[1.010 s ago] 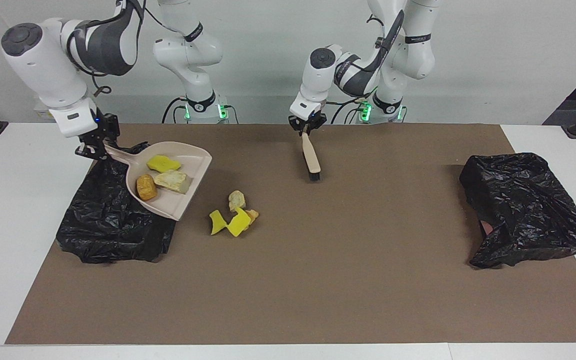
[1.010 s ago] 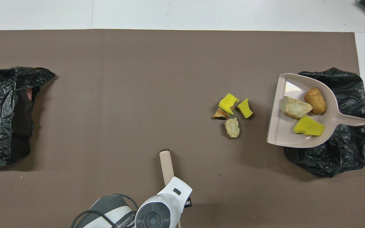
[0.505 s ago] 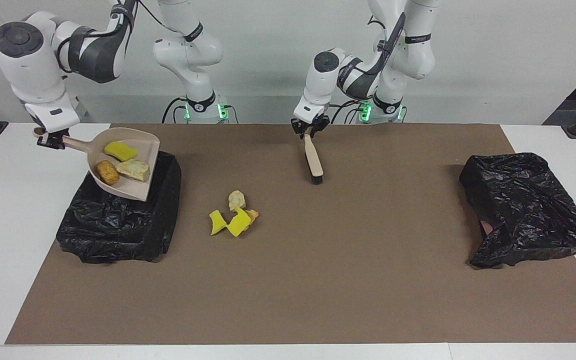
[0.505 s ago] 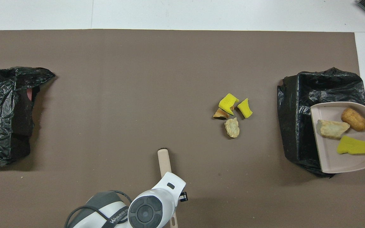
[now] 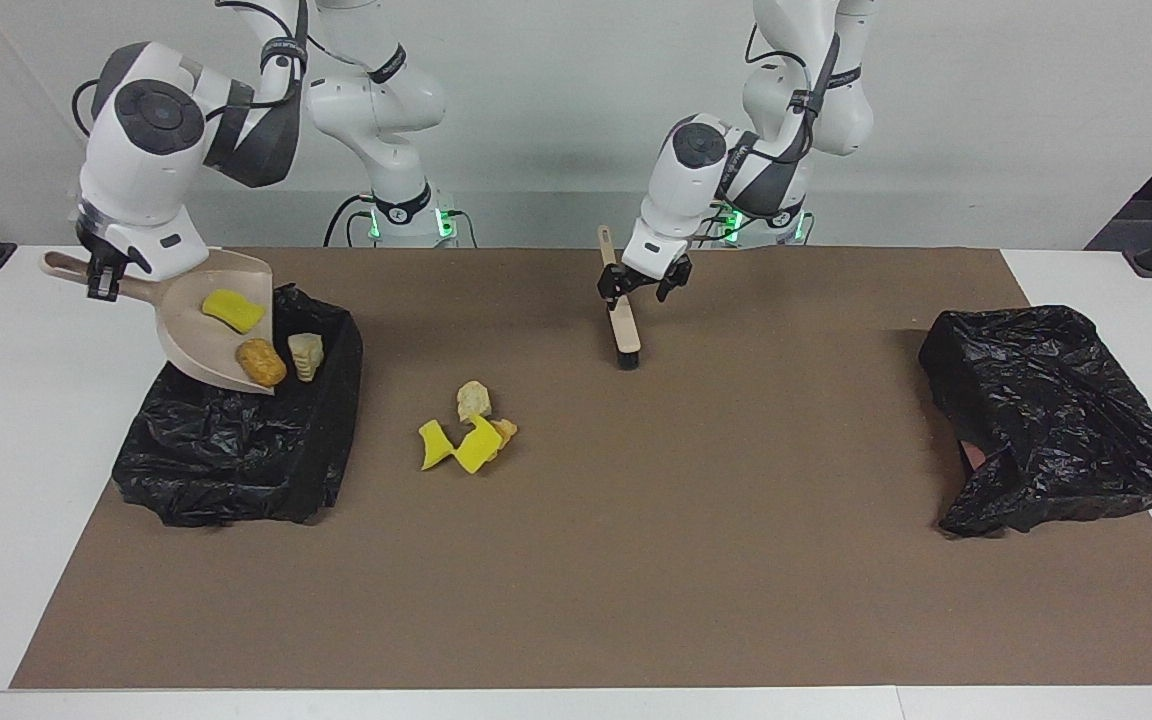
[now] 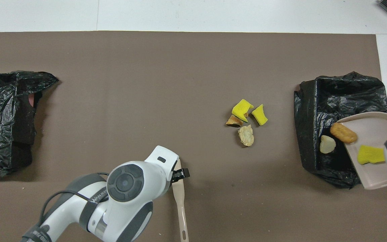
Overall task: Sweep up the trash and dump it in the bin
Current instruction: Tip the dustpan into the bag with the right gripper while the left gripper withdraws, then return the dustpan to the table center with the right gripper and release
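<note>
I'm tipping the dustpan [image 5: 206, 320] with my right pincer [image 5: 99, 283] clamped on its handle over the bin [image 5: 236, 450]; my left pincer [image 5: 644, 285] is spreading wide above the brush [image 5: 622, 325].

- Mat [image 5: 636, 560]: matt brown, paper-like, faint grain.
- Bin liners [image 5: 236, 450] [image 5: 1046, 420]: thin black plastic film, crinkled, glossy.
- Dustpan [image 5: 198, 325]: smooth beige plastic, satin.
- Brush [image 5: 622, 315]: pale wood-like handle, dark bristles.
- Trash [image 5: 466, 425]: porous yellow sponge, crumbly tan lumps.

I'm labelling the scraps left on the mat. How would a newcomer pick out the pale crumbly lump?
Find the loose heap of scraps on the brown mat, beside the open black bin bag. The pale crumbly lump lies at its robot-side edge, the palest piece, among two yellow ones and a tan-brown one.
</note>
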Action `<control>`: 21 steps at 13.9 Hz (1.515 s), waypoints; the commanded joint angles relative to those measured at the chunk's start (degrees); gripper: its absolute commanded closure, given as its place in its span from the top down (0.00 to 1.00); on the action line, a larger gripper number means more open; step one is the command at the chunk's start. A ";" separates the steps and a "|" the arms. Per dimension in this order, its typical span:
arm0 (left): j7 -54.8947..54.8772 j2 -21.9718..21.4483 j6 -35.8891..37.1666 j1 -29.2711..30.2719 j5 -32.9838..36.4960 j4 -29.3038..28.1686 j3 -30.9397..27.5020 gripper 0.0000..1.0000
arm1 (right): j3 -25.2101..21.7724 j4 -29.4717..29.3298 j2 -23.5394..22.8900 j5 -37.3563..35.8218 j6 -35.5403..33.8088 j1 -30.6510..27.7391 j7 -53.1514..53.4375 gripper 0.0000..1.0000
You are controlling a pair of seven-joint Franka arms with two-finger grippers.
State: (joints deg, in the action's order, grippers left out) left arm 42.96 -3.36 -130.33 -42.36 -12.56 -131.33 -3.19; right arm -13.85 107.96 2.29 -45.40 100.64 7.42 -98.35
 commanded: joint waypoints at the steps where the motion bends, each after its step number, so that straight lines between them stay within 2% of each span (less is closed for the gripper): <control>1: -7.69 3.18 4.47 6.57 1.04 7.47 0.29 1.00 | 1.72 1.56 1.75 -3.72 0.17 -0.30 -1.15 0.00; 3: -11.21 6.24 6.48 10.87 1.04 13.08 0.29 1.00 | 4.61 0.77 1.58 -7.84 -1.66 -0.30 -0.27 0.00; 6: -20.16 11.26 17.61 17.90 1.04 25.74 0.29 1.00 | 7.07 0.85 1.22 -12.33 -5.70 0.40 4.55 0.00; 9: -29.57 10.22 23.43 24.68 1.13 29.46 0.12 1.00 | 10.94 -0.99 1.05 -13.22 -12.73 0.49 10.43 0.00; 11: -36.77 10.04 29.49 27.84 1.48 33.14 0.03 1.00 | 11.91 -1.96 1.05 -13.75 -16.42 0.49 12.73 0.00; 13: -40.40 9.26 34.94 30.23 6.38 36.74 0.03 1.00 | 14.46 -4.93 1.05 -12.53 -21.07 0.49 14.40 0.00; 16: -40.50 9.16 43.99 30.67 11.40 44.39 -0.67 1.00 | 15.79 -11.62 0.52 -4.99 -26.27 0.49 20.01 0.00; 19: -40.06 5.57 45.87 32.60 12.38 44.42 -1.03 1.00 | 21.83 -15.04 0.52 2.83 -31.62 0.49 41.66 0.00; 21: -39.97 5.56 45.51 33.56 12.38 44.41 -1.03 1.00 | 25.35 -15.85 0.43 11.51 -32.44 0.49 57.93 0.00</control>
State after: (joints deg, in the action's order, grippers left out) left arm 2.96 2.70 -85.51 -10.16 -1.24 -86.66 -4.66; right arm 8.67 94.09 3.25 -40.16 69.90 8.20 -52.79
